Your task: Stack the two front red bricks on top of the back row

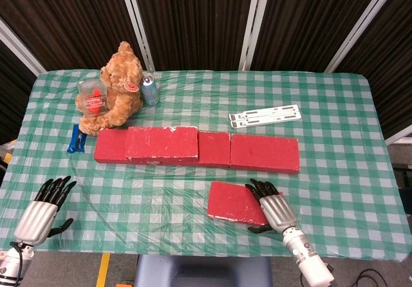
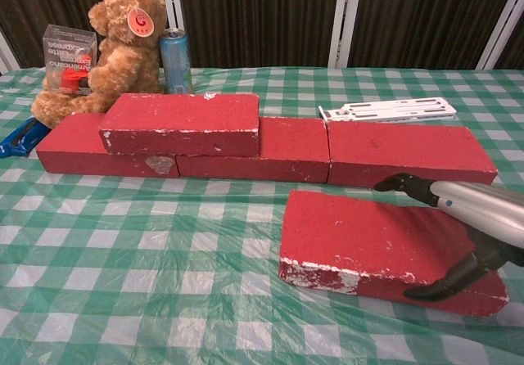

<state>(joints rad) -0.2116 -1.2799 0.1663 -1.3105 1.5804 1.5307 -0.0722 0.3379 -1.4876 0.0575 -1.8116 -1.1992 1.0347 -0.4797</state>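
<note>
Three red bricks form the back row [image 1: 264, 153] [image 2: 405, 156]. A fourth red brick [image 1: 161, 143] [image 2: 184, 123] lies stacked on the row's left part. One front red brick [image 1: 235, 202] [image 2: 360, 234] lies flat on the tablecloth. My right hand [image 1: 271, 208] [image 2: 475, 218] spans that brick's right end, with fingertips [image 2: 393, 183] at its far edge and the thumb against its near face. My left hand [image 1: 44, 210] hovers by the table's front left corner, fingers apart, holding nothing. It is outside the chest view.
A teddy bear [image 1: 119, 84] [image 2: 123, 42], a blue can [image 1: 149, 89] [image 2: 175, 58] and a clear box [image 1: 92, 97] [image 2: 70, 58] stand behind the row's left end. A blue object [image 1: 76, 139] lies left of it. A white strip [image 1: 265, 116] [image 2: 389, 109] lies behind the right brick.
</note>
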